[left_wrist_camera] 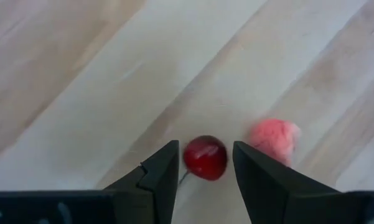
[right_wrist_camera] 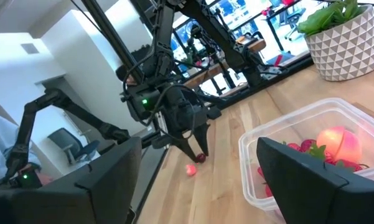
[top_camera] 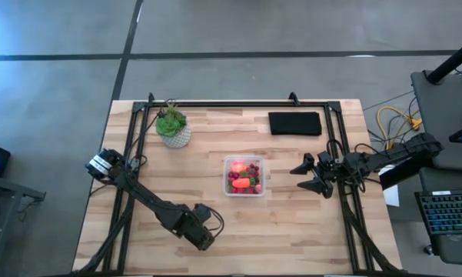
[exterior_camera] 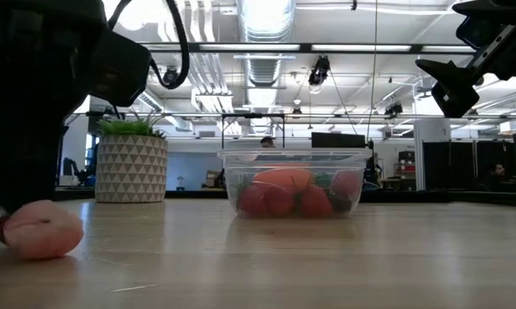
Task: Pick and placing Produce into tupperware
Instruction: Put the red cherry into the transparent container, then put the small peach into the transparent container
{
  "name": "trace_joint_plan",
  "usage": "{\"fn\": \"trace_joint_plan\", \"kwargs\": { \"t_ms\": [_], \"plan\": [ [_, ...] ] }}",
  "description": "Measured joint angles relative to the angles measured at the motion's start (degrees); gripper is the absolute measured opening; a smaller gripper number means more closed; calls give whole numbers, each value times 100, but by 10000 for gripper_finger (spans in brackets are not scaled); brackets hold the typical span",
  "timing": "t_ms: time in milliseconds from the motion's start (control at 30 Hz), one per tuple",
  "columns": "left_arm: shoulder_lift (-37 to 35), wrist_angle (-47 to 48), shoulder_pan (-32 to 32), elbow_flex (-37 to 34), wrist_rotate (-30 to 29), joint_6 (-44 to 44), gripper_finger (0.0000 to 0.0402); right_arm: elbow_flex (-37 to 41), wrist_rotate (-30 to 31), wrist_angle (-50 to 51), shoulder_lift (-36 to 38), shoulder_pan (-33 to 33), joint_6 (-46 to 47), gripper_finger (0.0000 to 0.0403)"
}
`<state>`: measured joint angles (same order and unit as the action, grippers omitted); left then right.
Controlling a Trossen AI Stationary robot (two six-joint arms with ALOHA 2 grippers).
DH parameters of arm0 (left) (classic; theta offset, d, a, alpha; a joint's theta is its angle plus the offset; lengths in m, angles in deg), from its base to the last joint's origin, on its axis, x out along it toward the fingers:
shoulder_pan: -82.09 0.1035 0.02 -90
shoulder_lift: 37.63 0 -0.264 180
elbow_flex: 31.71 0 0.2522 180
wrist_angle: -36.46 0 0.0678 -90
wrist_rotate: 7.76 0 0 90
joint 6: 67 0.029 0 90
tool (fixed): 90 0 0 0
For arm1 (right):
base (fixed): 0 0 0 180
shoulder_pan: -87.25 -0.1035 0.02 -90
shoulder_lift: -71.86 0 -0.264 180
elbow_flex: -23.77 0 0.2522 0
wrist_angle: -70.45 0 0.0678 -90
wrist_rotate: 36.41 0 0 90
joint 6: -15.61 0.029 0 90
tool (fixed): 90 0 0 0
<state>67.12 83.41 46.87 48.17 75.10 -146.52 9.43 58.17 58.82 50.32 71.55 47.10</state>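
Note:
The clear tupperware (top_camera: 244, 158) stands at the table's middle and holds a pink-orange round fruit (right_wrist_camera: 335, 140) and several red berries (exterior_camera: 279, 201). My left gripper (left_wrist_camera: 205, 163) points down at the table's near left, open. Its fingers stand on either side of a small dark red cherry-like piece (left_wrist_camera: 205, 157) that rests on the wood, with a narrow gap on each side. A pale pink piece (left_wrist_camera: 274, 138) lies on the table just beside one finger. My right gripper (top_camera: 307, 175) hovers open and level, right of the tupperware, with nothing between its fingers.
A green plant in a pale patterned pot (top_camera: 173, 128) stands at the far left and a black pad (top_camera: 295, 123) lies at the far right. Black frame rails (top_camera: 338, 138) run along the table's edges. Bare wood lies between the left gripper and the tupperware.

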Motion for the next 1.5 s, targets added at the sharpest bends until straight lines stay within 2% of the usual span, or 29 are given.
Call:
{"fn": "trace_joint_plan", "kwargs": {
  "t_ms": [200,467,600,833,1000,1100,1200,1333,1500],
  "plan": [
    [80,23,-6,2,38,54,130,2,0,-4,0,0,-2,307],
    [78,26,-11,25,72,246,79,2,-1,-6,0,0,-1,313],
    [25,36,55,111,57,551,69,1,0,-7,0,0,-1,310],
    [-273,87,560,456,-295,1764,67,2,0,-7,0,-2,-1,311],
    [-452,36,1285,971,-540,3638,67,1,0,-5,0,-2,-1,313],
    [-452,-73,1816,1226,-540,4828,78,2,-1,-7,0,-2,0,310],
    [-385,-217,2357,1389,-478,5455,99,2,0,-8,0,-2,-1,306],
    [-286,-361,2868,1470,-449,5775,138,1,-1,-8,0,-1,-1,308],
    [-282,-369,3048,1424,-338,5745,196,0,0,-9,4,-2,0,313]
  ]
}}
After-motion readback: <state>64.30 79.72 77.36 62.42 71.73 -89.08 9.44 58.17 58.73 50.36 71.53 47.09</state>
